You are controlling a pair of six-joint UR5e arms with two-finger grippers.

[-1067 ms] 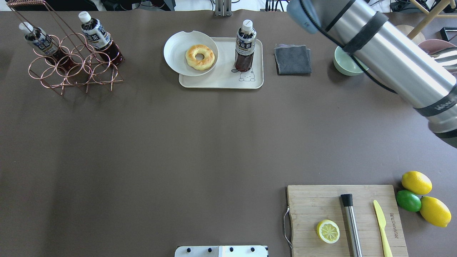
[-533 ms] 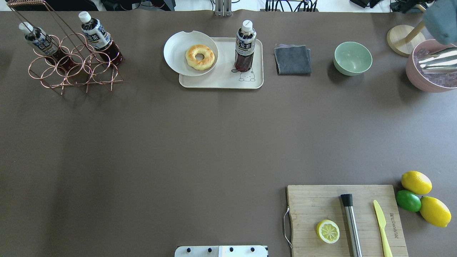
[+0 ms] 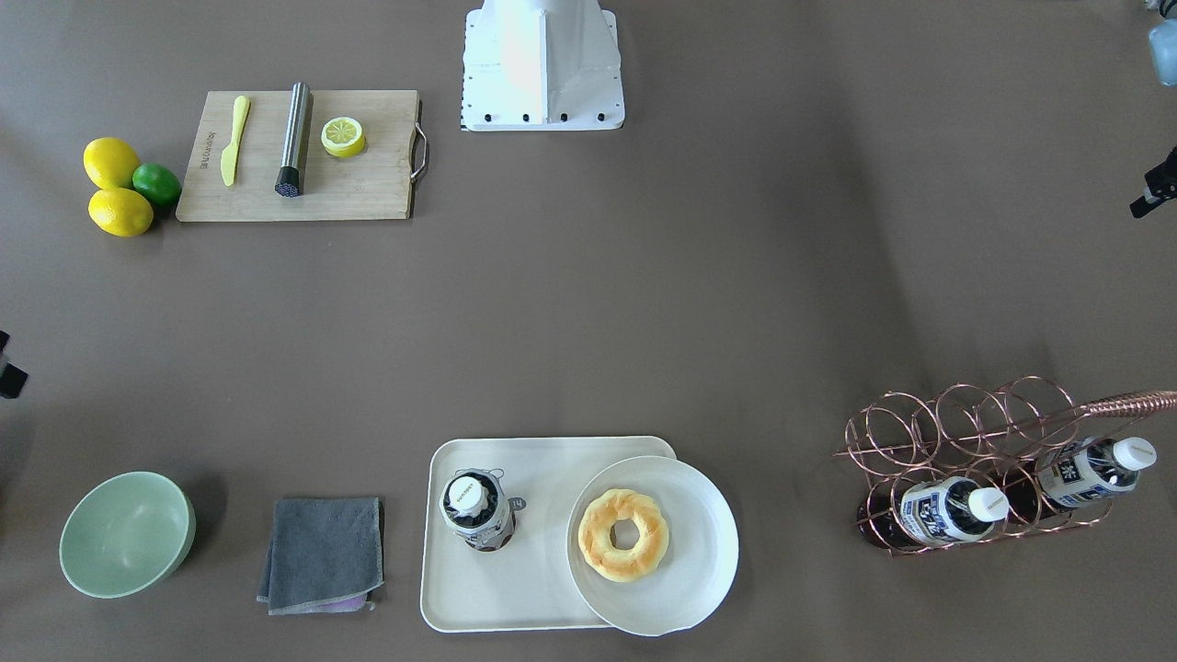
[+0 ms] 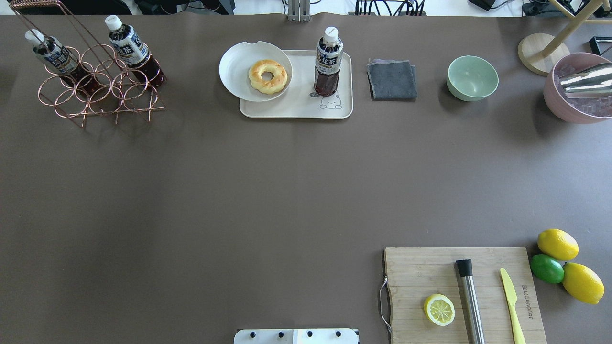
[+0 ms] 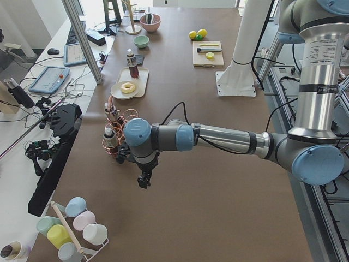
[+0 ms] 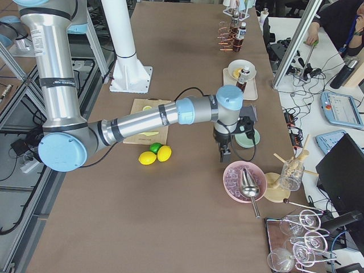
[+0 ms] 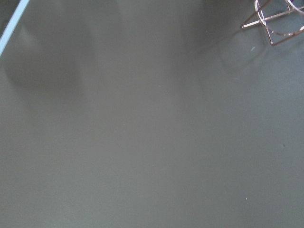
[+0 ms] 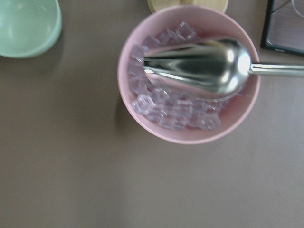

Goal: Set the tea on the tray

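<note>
So the tea bottle (image 4: pixel 328 62) stands upright on the tray (image 4: pixel 296 111), right of the donut plate (image 4: pixel 233 67). Can't tell if the left gripper (image 5: pixel 143 181) or right gripper (image 6: pixel 222 154) is spread.

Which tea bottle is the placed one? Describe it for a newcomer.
On the far side of the table, find the cream tray. The tea bottle stands upright on it beside the doughnut plate. The other two bottles lie tilted in the copper wire rack.
</note>
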